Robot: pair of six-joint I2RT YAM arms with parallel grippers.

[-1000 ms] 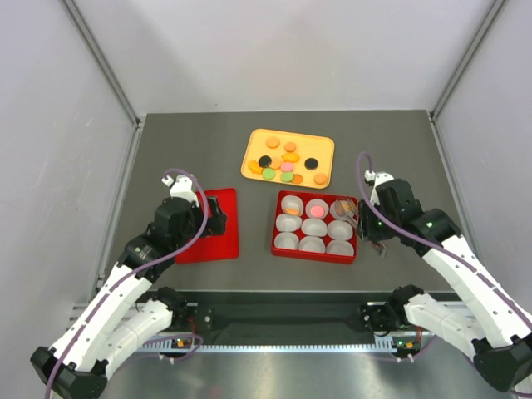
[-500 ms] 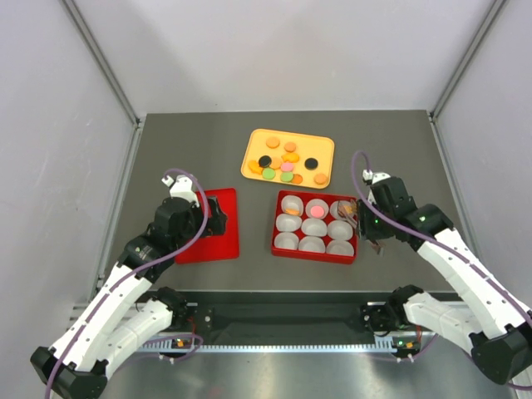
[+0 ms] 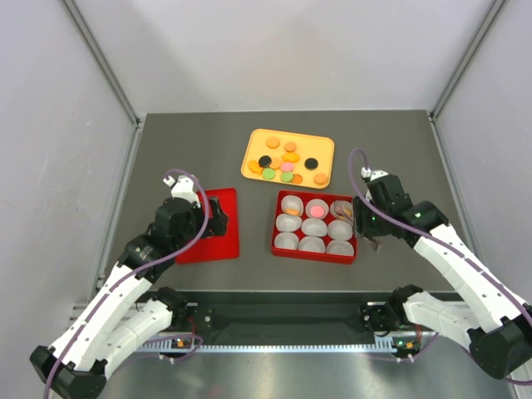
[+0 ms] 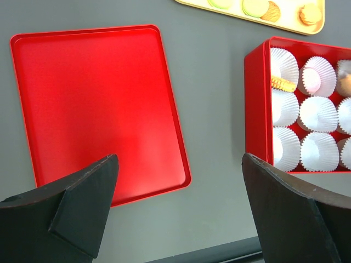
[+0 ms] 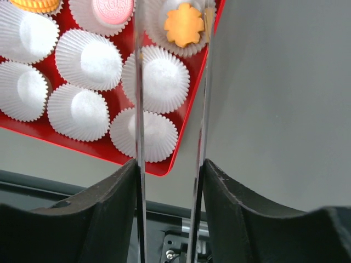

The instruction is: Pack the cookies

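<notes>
The cookies (image 3: 287, 158) lie as several orange, green, pink and black discs on a yellow tray (image 3: 253, 170). A red box (image 3: 314, 255) holds white paper cups. One orange cookie (image 5: 184, 24) rests in its corner cup, a pink cookie (image 5: 112, 8) in the cup beside it. My right gripper (image 5: 170, 164) holds metal tongs (image 5: 138, 109), whose two arms stand apart on either side of the orange cookie's cup. It hangs at the box's right edge (image 3: 362, 220). My left gripper (image 4: 180, 159) is open over a red lid (image 4: 98, 104).
The red lid (image 3: 224, 241) lies flat left of the box. The yellow tray stands behind the box. Several cups (image 5: 88, 60) in the box hold nothing. Grey walls close in the table on three sides.
My right gripper has shifted slightly left towards the box, and the tongs' arms have spread wider. The left arm has not moved.
</notes>
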